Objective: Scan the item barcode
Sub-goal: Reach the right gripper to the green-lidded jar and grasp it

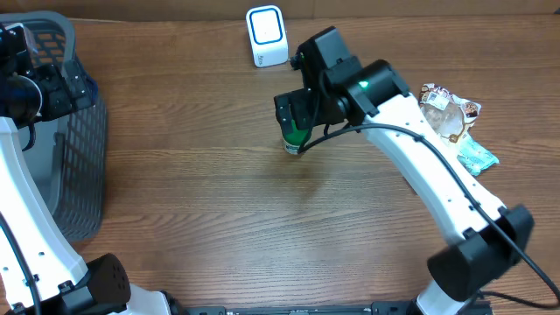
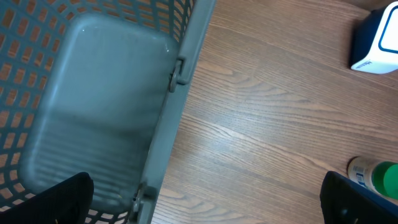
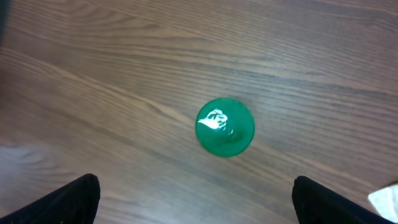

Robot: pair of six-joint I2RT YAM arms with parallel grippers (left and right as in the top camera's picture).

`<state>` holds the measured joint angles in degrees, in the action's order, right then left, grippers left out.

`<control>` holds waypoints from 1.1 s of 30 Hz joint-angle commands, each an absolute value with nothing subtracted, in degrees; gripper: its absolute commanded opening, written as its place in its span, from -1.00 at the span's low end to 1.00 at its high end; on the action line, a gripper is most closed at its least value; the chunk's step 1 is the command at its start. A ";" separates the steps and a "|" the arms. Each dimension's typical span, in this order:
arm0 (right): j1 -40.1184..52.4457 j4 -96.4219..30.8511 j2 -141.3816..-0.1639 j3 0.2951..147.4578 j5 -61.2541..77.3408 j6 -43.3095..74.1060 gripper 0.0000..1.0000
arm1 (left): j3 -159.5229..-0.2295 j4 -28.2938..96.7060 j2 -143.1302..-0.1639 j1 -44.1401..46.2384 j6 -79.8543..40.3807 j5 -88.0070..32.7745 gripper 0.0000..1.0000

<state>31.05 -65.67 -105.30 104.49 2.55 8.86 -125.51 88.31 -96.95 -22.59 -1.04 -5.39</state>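
Right arm, scan station. The right tool (image 3: 196, 183) hovers straight above the small bottle with a round green cap and pale label (image 3: 225, 126). Its jaws are spread wide and released, one on each side, and neither touches the bottle. The bottle stands upright on the brown wooden tabletop (image 1: 192, 219), directly under the tool and centred in the gap. That centring looks chosen so a straight descent would bracket the cap evenly.

The white box-shaped scanner with a blue-framed window (image 1: 266, 35) sits beyond the tool, on the side away from the arm's base, near but clearly apart. The barcode is not visible. I judge it to be on the side label, which does not face the scanner from what I can see.

A heap of crinkled snack packets (image 1: 448, 112) lies off to the tool's right, well apart.

The left tool (image 2: 206, 180) is also released, jaws wide and empty. It hangs over the rim of the grey plastic lattice basket (image 1: 79, 157), which is likely the drop-off point.

Judgement: the scan is not yet done. Next comes a grasp, a lift and a turn of the label toward the window. The bottle is slim and round, so an off-centre closing could tip it.
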 commanded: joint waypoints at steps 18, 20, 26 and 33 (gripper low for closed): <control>31.16 -61.14 -120.27 103.85 -0.36 1.41 1.00 | -125.71 88.25 -97.23 -22.48 0.03 -5.56 0.99; 31.16 -60.95 -120.29 103.24 -0.34 1.41 1.00 | -125.71 88.25 -97.23 -22.48 0.03 -5.56 0.99; 31.16 -60.36 -120.57 102.39 -0.36 1.41 1.00 | -125.71 88.25 -97.23 -22.48 0.03 -5.56 0.99; 31.11 -58.78 -120.60 102.32 -0.36 1.48 0.86 | -125.71 88.25 -97.23 -22.48 0.03 -5.56 0.99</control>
<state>31.16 -59.31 -120.42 102.72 -0.25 1.52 -125.51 88.31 -96.92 -22.59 -1.06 -5.37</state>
